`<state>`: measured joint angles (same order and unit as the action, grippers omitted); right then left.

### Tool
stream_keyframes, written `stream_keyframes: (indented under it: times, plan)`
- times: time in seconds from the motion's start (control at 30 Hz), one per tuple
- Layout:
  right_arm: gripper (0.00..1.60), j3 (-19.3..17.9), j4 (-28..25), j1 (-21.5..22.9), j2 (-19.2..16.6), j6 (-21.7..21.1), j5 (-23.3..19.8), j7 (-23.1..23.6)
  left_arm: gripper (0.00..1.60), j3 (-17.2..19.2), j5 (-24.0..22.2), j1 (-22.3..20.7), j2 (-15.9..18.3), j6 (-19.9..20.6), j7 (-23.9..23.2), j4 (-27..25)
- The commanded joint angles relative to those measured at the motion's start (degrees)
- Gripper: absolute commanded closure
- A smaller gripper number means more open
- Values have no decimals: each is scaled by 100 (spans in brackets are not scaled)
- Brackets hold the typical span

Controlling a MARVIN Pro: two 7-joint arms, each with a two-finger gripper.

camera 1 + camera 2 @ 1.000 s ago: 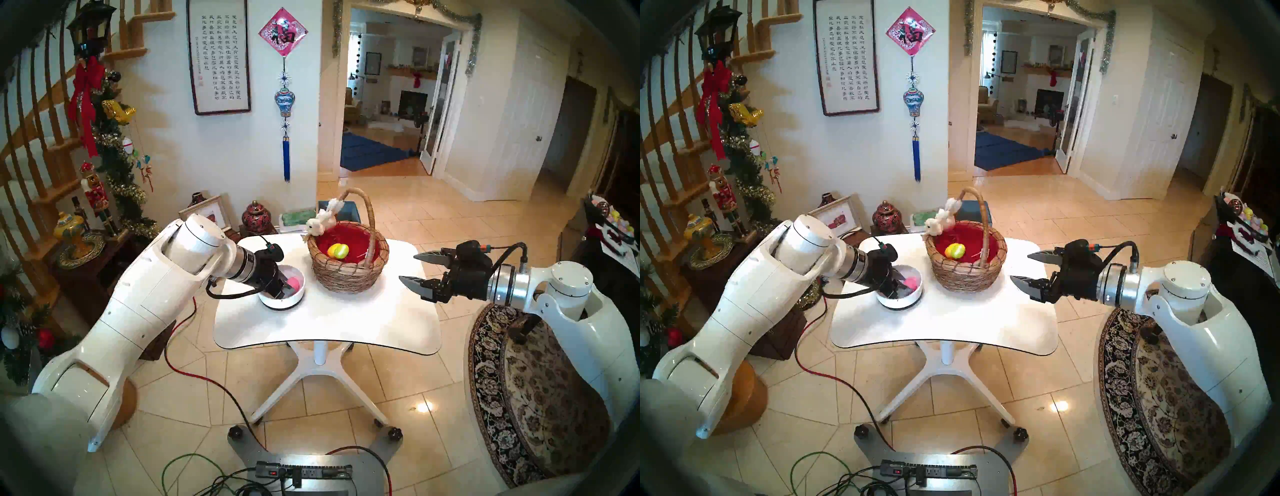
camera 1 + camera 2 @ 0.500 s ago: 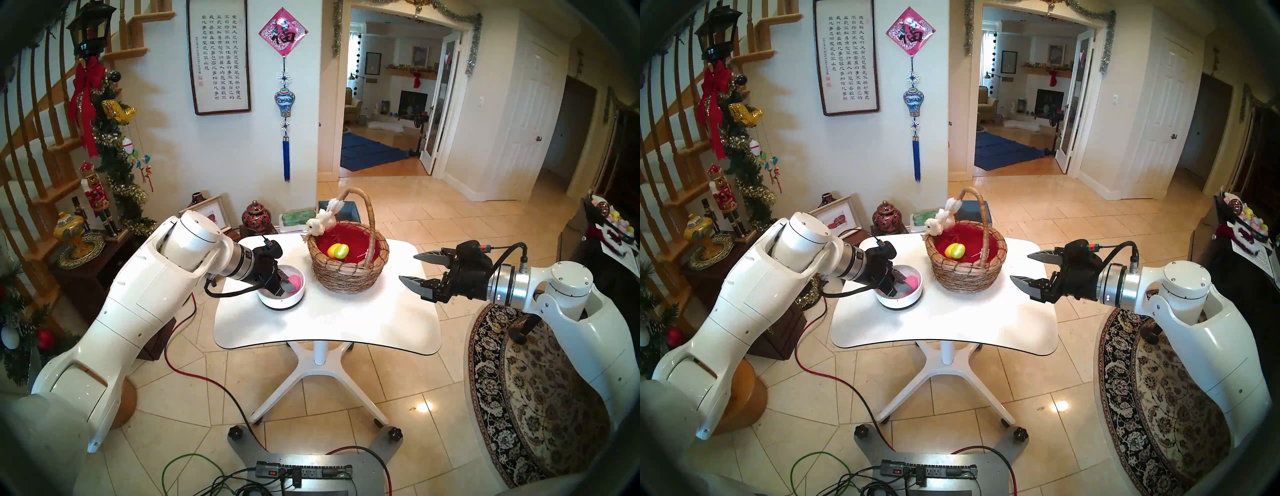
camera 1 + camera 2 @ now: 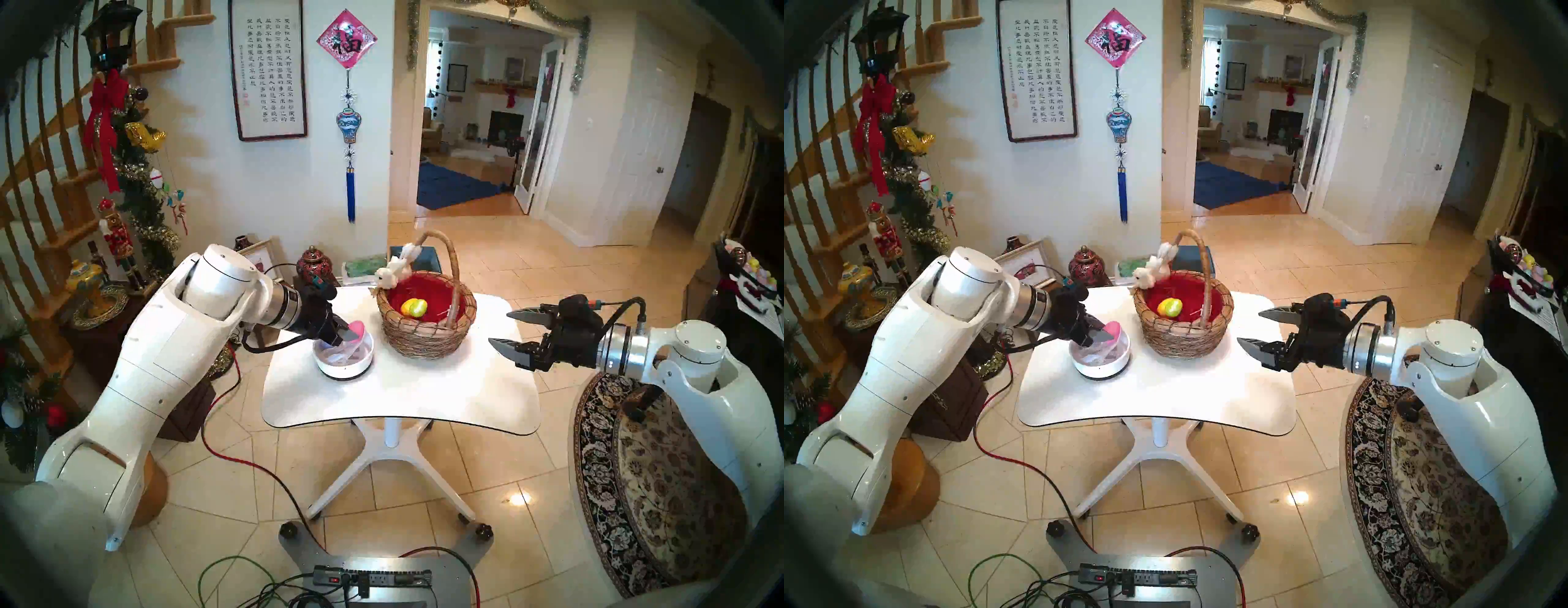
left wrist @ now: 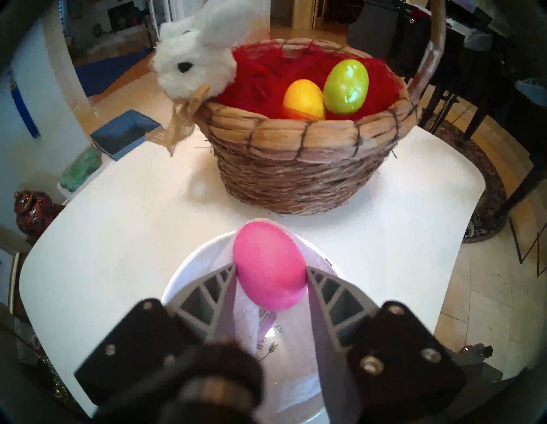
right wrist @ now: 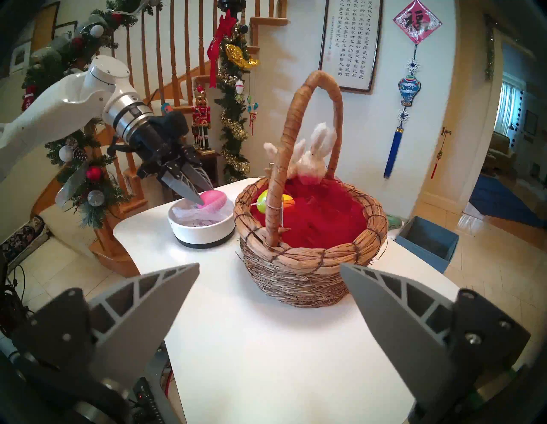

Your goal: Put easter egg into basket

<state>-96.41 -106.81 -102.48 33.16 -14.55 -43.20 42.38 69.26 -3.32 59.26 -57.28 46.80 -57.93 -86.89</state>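
A pink easter egg (image 4: 269,269) hangs just above the white bowl (image 3: 345,367), and my left gripper (image 4: 270,268) is shut on it, one finger on each side. The basket (image 3: 424,339), woven wicker with a tall handle, red lining and a white plush bunny (image 3: 392,271) on its rim, stands to the right of the bowl on the white table (image 3: 403,395). Inside it lie a yellow egg (image 4: 303,99) and a green egg (image 4: 346,87). My right gripper (image 3: 500,327) hovers open at the table's right edge, facing the basket and holding nothing.
Crumpled white wrap lies in the bowl (image 5: 204,234). A blue box (image 3: 424,257) sits on the floor behind the table. A dark side table with ornaments (image 3: 97,297) is at the left, a patterned rug (image 3: 657,488) at the right. Cables and a power strip (image 3: 373,579) lie near my base.
My left gripper closed on the pink egg down in the bowl and lifted it above the bowl's rim. The right arm has stayed still.
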Motion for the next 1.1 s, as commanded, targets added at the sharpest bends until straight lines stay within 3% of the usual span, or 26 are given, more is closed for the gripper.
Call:
stream_keyframes:
  times: [0.0,0.63,1.07]
  plan:
    - [0,-33,-11,1,-19,15,9,5,97,54,-88,-65,48,-46,-112,-69]
    - [0,-31,-11,0,-23,17,6,2,93,-90,-27,265,412,-280,-184,-348]
    - [0,-29,-11,1,-26,18,3,0,92,97,-143,318,469,-252,-212,-396]
